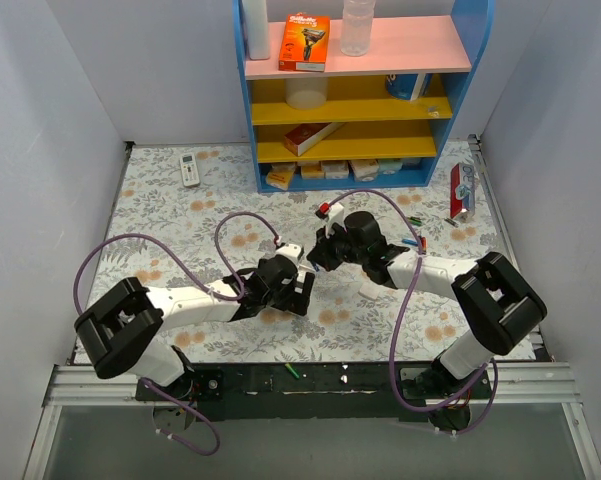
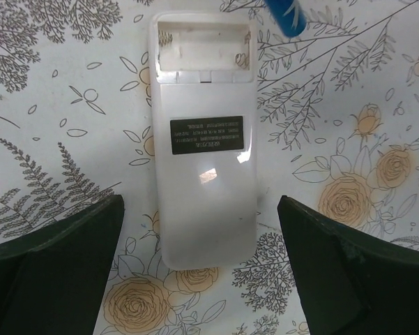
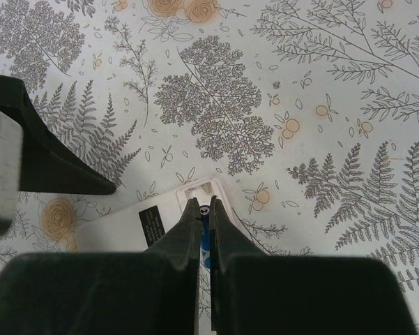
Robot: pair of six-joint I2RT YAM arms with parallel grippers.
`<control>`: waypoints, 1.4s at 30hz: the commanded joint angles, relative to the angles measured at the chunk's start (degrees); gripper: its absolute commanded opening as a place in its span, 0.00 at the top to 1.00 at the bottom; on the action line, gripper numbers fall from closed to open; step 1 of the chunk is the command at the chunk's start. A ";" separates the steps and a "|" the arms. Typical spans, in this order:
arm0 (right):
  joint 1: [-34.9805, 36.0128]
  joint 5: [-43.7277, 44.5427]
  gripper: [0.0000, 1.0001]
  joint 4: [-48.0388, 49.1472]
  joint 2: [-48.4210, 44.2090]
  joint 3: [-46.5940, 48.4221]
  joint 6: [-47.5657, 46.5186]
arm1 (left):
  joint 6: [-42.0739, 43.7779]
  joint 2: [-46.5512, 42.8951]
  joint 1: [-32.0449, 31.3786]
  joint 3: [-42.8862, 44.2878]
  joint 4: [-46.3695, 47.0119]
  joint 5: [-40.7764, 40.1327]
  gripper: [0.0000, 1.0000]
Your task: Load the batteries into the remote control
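Note:
The remote control (image 2: 203, 160) lies back up on the floral table, its open battery recess (image 2: 202, 52) at the far end and empty. My left gripper (image 2: 201, 209) is open, with one finger on each side of the remote's near end, not touching it. My right gripper (image 3: 203, 204) is shut on a blue battery (image 3: 206, 225) and holds it just above the recess (image 3: 195, 187). The blue battery also shows at the top of the left wrist view (image 2: 286, 15). In the top view both grippers meet at the remote (image 1: 290, 250). Loose batteries (image 1: 412, 232) lie to the right.
A blue and yellow shelf unit (image 1: 360, 100) stands at the back. An all-white remote with a screen (image 1: 189, 168) lies at the back left. A red pack (image 1: 460, 190) lies at the right edge. One green cell (image 1: 292, 371) rests on the black front strip.

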 commanded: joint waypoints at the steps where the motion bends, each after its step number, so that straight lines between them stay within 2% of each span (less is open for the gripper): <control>1: 0.20 1.41 0.99 4.01 -2.39 -0.68 -0.14 | -0.49 2.30 -1.19 2.20 -2.12 -2.55 0.11; 6: 0.20 2.11 0.99 4.45 -2.65 -1.12 0.12 | 0.65 2.92 -2.07 2.38 -2.04 -2.03 0.22; 11: 0.20 2.64 0.99 4.28 -3.27 -2.17 0.21 | 6.10 3.71 -2.07 2.55 -0.63 1.22 0.37; 17: 0.20 1.24 0.99 5.42 -3.62 -3.41 0.91 | 12.24 4.86 -2.16 3.34 1.30 4.21 0.50; 26: 0.20 0.00 0.99 7.44 -1.86 -4.29 1.70 | 17.09 5.91 -2.16 4.40 2.10 10.28 0.56; 42: 0.20 2.64 0.99 5.51 -0.28 -5.87 -1.72 | 16.30 6.26 -2.07 4.84 0.96 9.75 0.57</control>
